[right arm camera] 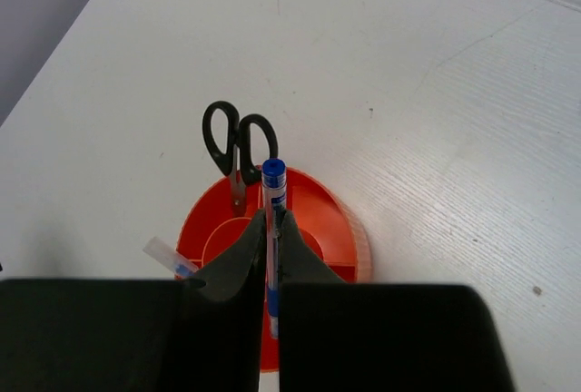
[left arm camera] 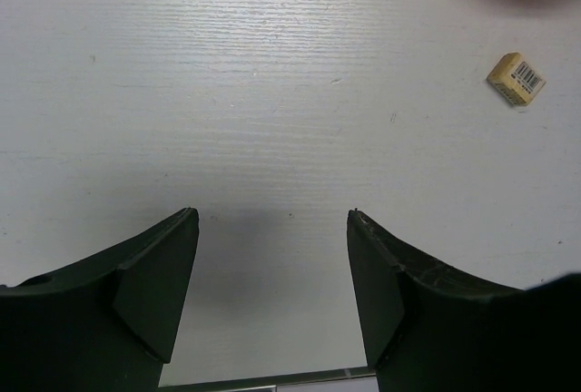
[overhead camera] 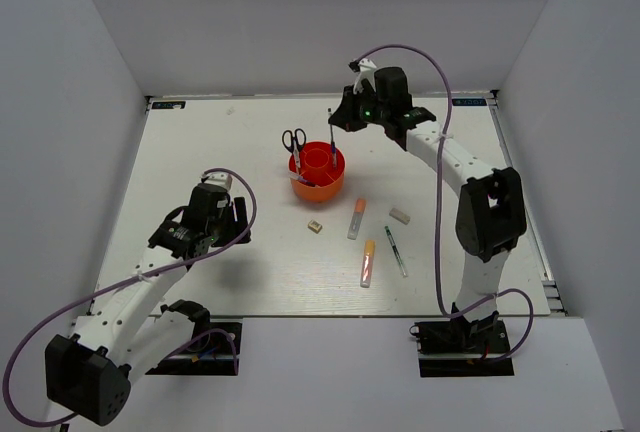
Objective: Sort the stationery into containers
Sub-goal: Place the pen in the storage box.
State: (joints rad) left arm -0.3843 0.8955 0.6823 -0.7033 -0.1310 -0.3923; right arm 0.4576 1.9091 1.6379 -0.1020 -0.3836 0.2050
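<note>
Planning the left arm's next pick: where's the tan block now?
Top view: the tan block lies just on the near side of the orange organiser, left of the upper marker.

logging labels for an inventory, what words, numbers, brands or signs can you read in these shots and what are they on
No text here is legible.
tan block: barcode label, any digits too small to read.
blue strip at the far right corner of the table: any print too small to read.
blue pen: no legible print.
Nothing else shows lettering.
</note>
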